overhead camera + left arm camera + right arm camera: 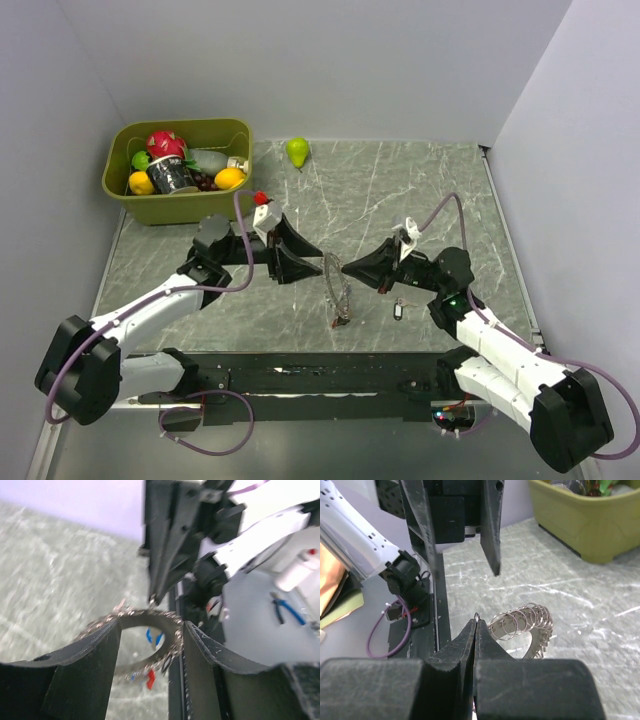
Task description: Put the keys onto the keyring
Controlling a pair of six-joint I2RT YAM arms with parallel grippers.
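The keyring (336, 287) is held upright near the middle of the table's (420, 200) near edge, pinched at its rim by the pressed-together right gripper (476, 626), seemingly to steady it. The left gripper (152, 625) is spread either side. Blue- and red-tagged keys (150, 680) are blurred; whether they are threaded cannot be told. Another key (397, 311) lies apart.

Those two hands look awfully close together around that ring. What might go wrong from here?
The right hand pinches the keyring only at its tips, so the ring may slip or swing loose. The left hand stands open right beside the ring, close to the right hand's tips; a misjudged move might knock them together. A loose key lies on the table nearby and might get swept away.
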